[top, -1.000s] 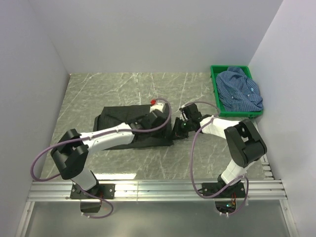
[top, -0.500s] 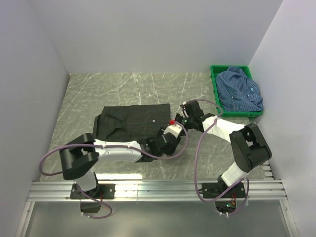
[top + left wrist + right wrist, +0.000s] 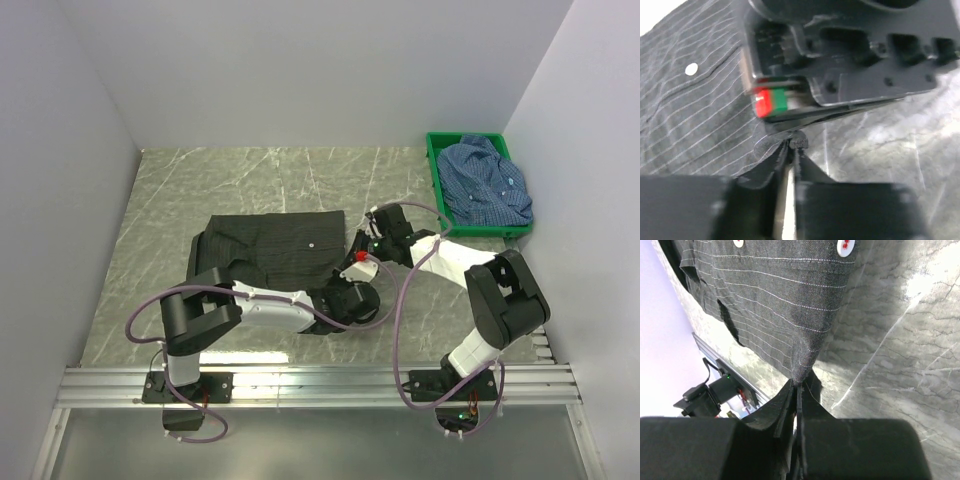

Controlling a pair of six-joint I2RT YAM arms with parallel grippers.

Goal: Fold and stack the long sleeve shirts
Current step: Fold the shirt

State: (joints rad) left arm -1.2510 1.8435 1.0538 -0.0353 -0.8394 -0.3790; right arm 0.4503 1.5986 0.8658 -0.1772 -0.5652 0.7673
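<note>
Near the middle of the grey marbled counter [image 3: 250, 180], a black shirt [image 3: 270, 245] with faint fine stripes lay flat in a rough rectangle, its long side running left to right. At the shirt's right edge, the two arms met close together. The left pincer [image 3: 792, 147] was closed tight on a small pinch of the striped cloth at that edge, with the other arm's dark housing just above it. The right pincer [image 3: 796, 386] was likewise clamped on a pointed corner of the same cloth, which fanned out from its tips across the counter. White buttons [image 3: 845, 246] showed on the fabric near that corner. The left arm lay low along the shirt's near edge, covering part of it. Well apart, at the far right corner of the counter, a blue shirt [image 3: 487, 185] with fine checks sat bunched in a heap inside a green crate [image 3: 436, 190], against the right wall.
</note>
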